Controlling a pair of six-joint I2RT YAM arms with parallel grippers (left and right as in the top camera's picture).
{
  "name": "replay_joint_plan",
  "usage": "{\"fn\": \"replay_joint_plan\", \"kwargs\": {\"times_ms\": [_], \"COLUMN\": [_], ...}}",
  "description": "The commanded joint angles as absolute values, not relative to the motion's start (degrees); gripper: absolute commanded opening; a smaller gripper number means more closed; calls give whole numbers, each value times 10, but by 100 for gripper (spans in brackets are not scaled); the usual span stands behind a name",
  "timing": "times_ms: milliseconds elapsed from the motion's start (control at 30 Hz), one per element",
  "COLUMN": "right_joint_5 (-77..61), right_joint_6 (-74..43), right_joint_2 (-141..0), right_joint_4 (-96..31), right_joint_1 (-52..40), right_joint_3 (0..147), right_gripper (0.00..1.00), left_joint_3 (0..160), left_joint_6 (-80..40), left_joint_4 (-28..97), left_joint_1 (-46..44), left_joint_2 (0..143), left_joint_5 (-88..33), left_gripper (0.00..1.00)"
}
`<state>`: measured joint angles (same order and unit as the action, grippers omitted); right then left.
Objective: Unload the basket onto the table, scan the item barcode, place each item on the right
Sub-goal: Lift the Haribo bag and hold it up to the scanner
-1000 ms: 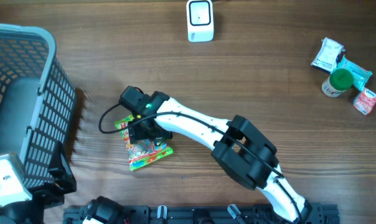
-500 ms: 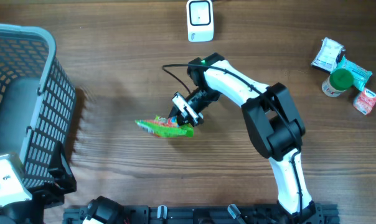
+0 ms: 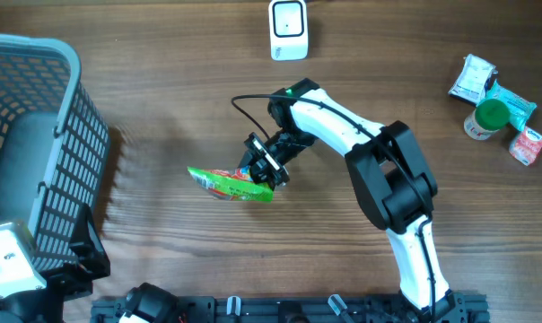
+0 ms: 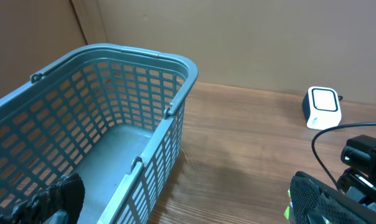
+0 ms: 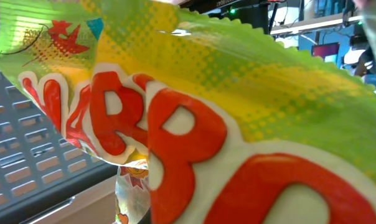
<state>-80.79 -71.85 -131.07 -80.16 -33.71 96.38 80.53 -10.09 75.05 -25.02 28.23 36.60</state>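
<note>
Two fingers of my right gripper are clenched on one end of the green-and-yellow snack bag, whose red lettering fills my right wrist view. The bag sits on the near side of the white scanner, slightly to its left and apart from it. My left gripper is spread wide, grasping nothing, far left of the scanner by the blue basket.

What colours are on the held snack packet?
The snack packet is green-yellow with red, white-edged letters; clearest in right wrist view.
</note>
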Motion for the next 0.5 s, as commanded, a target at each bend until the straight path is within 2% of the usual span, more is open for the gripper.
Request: {"fn": "replay_joint_plan", "kwargs": {"times_ms": [0, 67, 267, 333, 367, 400, 467], "right_joint_5": [-847, -891, -864, -797, -745, -621, -471], "right_joint_6": [-703, -658, -671, -558, -574, -607, -642], "right_joint_2": [-1317, -1317, -1317, -1317, -1317, -1310, -1292], "right_joint_4": [-818, -822, -817, -740, -677, -654, -679], "right_joint_1": [-339, -338, -322, -298, -279, -255, -229], "right_joint_3": [964, 964, 964, 964, 964, 970, 981], "right_gripper": [5, 5, 5, 4, 4, 4, 4], "left_joint_3": [807, 807, 807, 807, 807, 807, 807], "left_joint_6": [-94, -94, -94, -94, -94, -94, -94], "left_joint_4": [749, 749, 749, 749, 749, 749, 749], "left_joint_1": [-249, -249, -249, -249, -249, -249, -249], "left_joint_2": [282, 282, 282, 282, 282, 282, 282], "left_joint_5": [369, 369, 369, 369, 369, 369, 369], "left_gripper": [100, 100, 100, 100, 100, 100, 100]}}
